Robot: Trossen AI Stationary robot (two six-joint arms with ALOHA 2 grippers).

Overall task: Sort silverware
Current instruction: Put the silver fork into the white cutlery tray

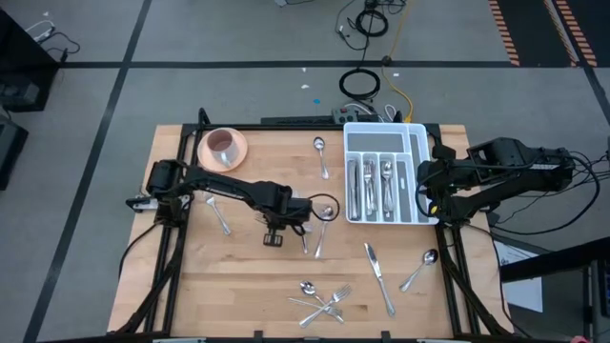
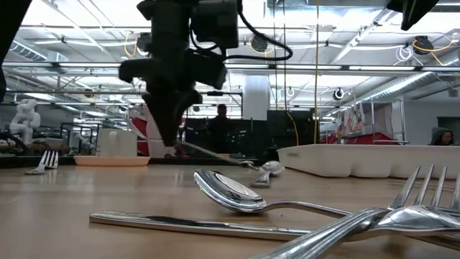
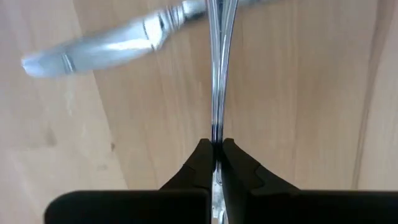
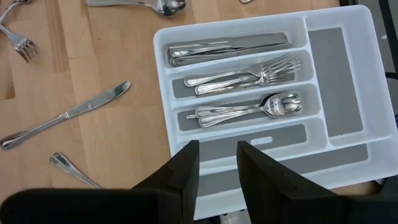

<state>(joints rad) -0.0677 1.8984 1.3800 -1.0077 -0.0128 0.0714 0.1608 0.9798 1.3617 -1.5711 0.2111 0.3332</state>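
My left gripper (image 1: 297, 211) points down over the middle of the table, shut on a silver fork (image 2: 223, 157) whose handle end points toward the white divided tray (image 1: 381, 128). A table knife (image 3: 106, 43) lies on the wood below it. The tray holds knives, forks and spoons (image 4: 249, 107) in separate compartments. Loose silverware lies around: a spoon (image 1: 321, 152) at the far side, a fork (image 1: 217, 214) on the left, a knife (image 1: 378, 276), a spoon (image 1: 419, 270) and a small heap (image 1: 324, 300) near the front. My right gripper (image 4: 217, 162) hangs open above the tray's right side. My left gripper pinches the fork's handle (image 3: 215, 134) between its two fingers, close to the fork's head, on its flat faces. The fingers come from above, pointing down, across the handle. The fork slants down from the fingers to its handle end; whether the handle end touches the table, I cannot tell.
A pink cup on its saucer (image 1: 222, 146) stands at the far left of the table. In the low view a spoon (image 2: 230, 193), a knife (image 2: 187, 224) and a fork (image 2: 402, 212) lie close at the front edge. Bare wood shows at the near left (image 1: 219, 286).
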